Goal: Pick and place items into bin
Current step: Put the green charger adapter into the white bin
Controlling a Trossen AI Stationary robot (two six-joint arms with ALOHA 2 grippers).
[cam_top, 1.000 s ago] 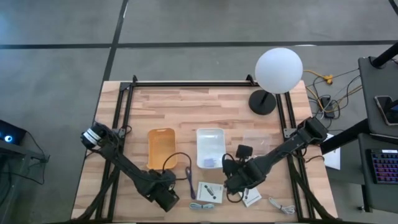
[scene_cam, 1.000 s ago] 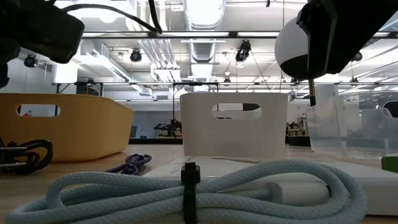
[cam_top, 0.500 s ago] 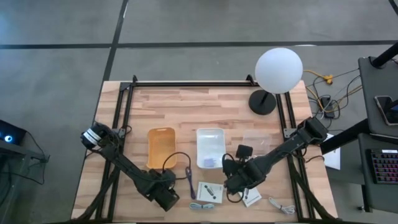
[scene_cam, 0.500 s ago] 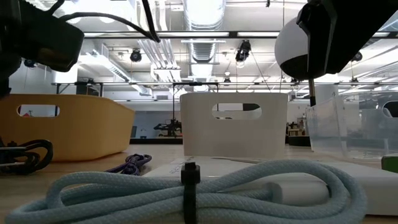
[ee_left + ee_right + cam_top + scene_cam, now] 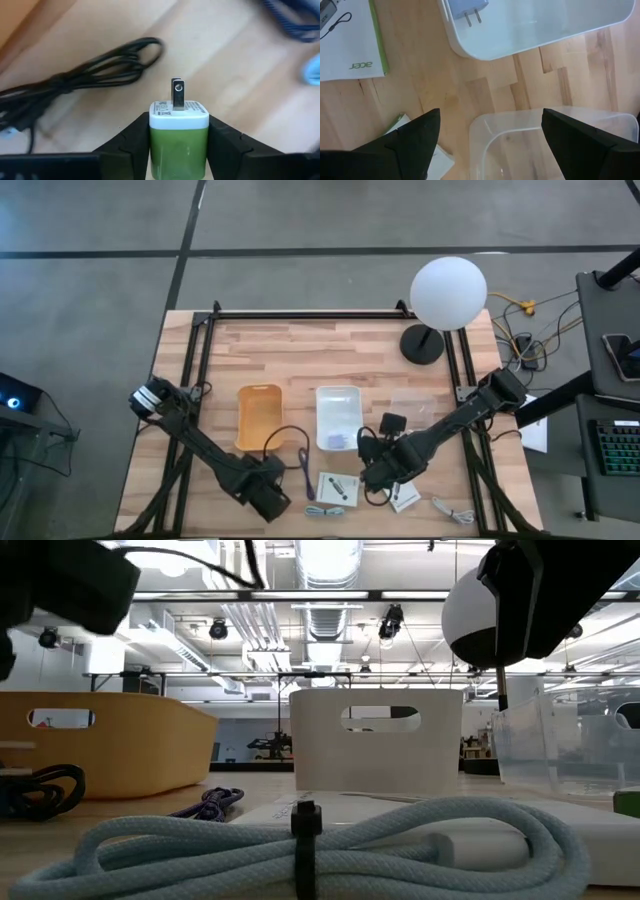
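Your left gripper [image 5: 179, 150] has its two fingers clamped on a green-and-white plug adapter [image 5: 179, 134], prongs pointing away from the wrist, held just above the wood with the dark cable [image 5: 75, 82] lying beyond the fingertips. The grip sits low on the adapter's body, so a quick swing toward the orange bin [image 5: 259, 416] could let it twist or slip out. The cable is near enough to snag if you dip. Your right gripper [image 5: 487, 145] hangs with fingers spread wide and empty over the clear bin [image 5: 555, 145], the white bin [image 5: 540, 25] ahead of it already holding a blue charger [image 5: 467, 7]; keep the arms apart.
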